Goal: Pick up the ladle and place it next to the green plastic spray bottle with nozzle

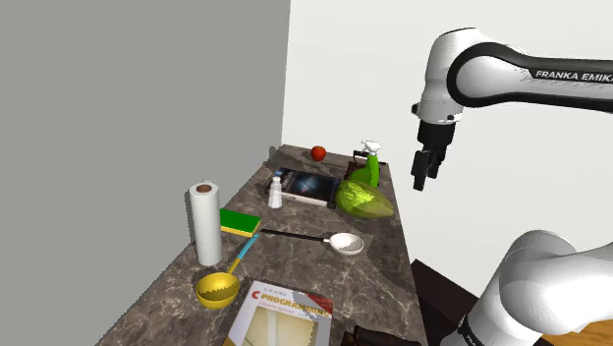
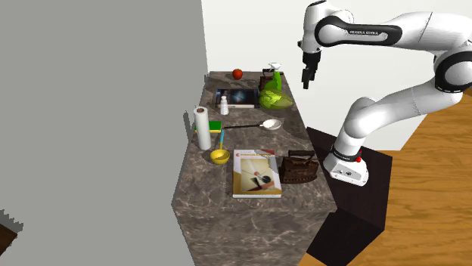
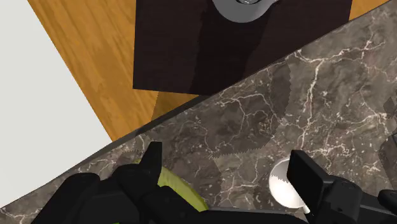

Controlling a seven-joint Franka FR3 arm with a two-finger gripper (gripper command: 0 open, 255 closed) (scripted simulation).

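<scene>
The ladle (image 1: pixel 346 243) has a white bowl and a thin dark handle, and lies flat near the middle of the dark marble counter (image 1: pixel 378 285). Its bowl (image 3: pixel 285 186) shows beside one fingertip in the wrist view, and it also lies mid-counter in the second exterior view (image 2: pixel 271 124). The green spray bottle (image 1: pixel 368 169) with a white nozzle stands upright at the counter's far end (image 2: pixel 274 78). My gripper (image 1: pixel 425 177) hangs open and empty in the air, well above the counter's edge and to the shoulder view's right of the bottle (image 2: pixel 307 81). Its fingers stand wide apart (image 3: pixel 229 164).
A green leafy lump (image 1: pixel 362 201) lies against the spray bottle, between it and the ladle. A yellow scoop (image 1: pixel 218 288), paper towel roll (image 1: pixel 205 223), green sponge (image 1: pixel 239 222), small white shaker (image 1: pixel 276 192), flat book (image 1: pixel 306 185), red fruit (image 1: pixel 318 152) and printed box (image 1: pixel 280 317) crowd the counter.
</scene>
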